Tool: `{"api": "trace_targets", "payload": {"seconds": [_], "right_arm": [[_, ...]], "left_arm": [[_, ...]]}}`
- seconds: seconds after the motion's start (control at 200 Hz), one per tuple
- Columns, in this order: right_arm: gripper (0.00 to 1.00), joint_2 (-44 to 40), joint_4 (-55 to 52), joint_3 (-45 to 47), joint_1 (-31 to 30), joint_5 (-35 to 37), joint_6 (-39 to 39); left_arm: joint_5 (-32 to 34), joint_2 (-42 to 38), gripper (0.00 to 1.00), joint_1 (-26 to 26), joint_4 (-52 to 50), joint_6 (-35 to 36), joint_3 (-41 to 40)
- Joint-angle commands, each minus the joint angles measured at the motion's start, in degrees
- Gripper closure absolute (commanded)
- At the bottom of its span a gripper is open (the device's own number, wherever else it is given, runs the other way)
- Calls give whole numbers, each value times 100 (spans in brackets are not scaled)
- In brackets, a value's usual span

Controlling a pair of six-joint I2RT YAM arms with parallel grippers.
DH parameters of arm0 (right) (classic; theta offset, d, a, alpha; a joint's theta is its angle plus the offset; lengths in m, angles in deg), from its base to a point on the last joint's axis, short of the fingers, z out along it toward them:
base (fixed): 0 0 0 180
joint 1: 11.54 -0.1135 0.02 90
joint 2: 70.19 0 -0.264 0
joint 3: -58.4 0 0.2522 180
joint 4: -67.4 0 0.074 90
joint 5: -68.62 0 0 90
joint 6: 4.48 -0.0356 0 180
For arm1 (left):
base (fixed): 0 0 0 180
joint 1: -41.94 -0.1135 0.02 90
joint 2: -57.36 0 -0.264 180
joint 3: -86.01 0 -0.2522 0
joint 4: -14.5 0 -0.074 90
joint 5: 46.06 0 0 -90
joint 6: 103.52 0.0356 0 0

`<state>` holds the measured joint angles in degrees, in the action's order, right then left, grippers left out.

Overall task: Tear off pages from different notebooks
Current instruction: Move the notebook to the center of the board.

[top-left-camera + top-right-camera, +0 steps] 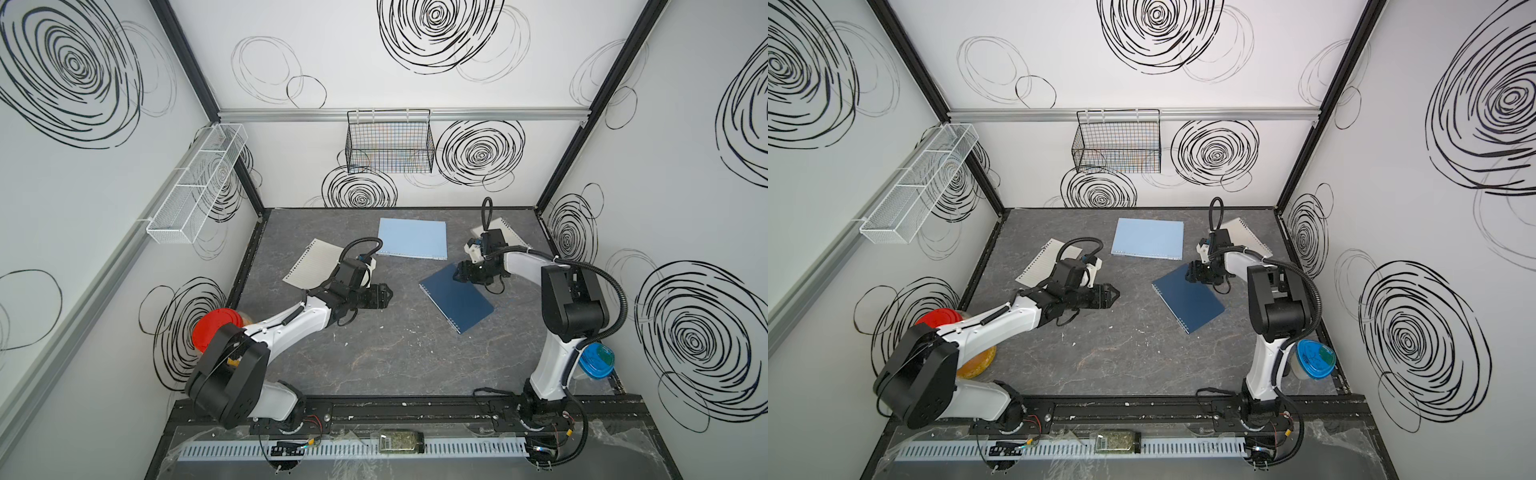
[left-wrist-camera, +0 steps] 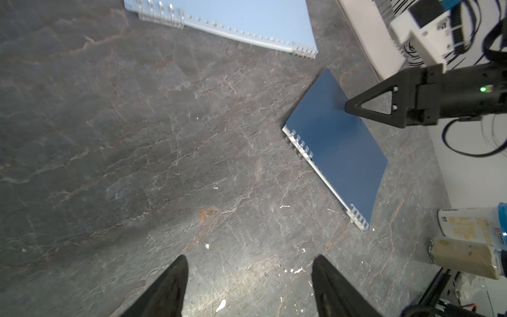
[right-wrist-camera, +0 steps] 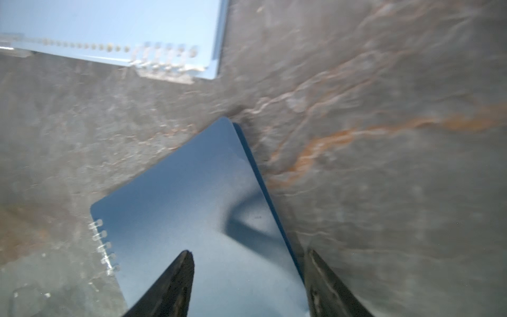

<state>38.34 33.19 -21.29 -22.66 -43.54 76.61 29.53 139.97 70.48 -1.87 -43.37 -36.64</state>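
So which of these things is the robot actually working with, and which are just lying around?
Part of the job: light-blue notebook; navy notebook; lined page; partly hidden cream paper.

Just lying about: red-lidded jar; blue-lidded tub; black wire basket; white mesh rack.

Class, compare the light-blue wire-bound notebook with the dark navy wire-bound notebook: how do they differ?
The light-blue wire-bound notebook lies square to the back wall; the dark navy wire-bound notebook lies diagonally. The partly open right gripper straddles the navy one's edge; no gripper is over the light-blue one. Both lie closed, flat on the table.
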Motion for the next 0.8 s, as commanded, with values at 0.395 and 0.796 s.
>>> {"api": "trace_targets", "payload": {"seconds": [0.395,0.796], "right_arm": [[32,-702,218,1058,-655,326,-1240],[28,-1635,-54,1926,435,-344,-783]], "left_arm": [[-386,654,27,964,778,-408,19],[-387,944,27,1461,938,-470,30]]}}
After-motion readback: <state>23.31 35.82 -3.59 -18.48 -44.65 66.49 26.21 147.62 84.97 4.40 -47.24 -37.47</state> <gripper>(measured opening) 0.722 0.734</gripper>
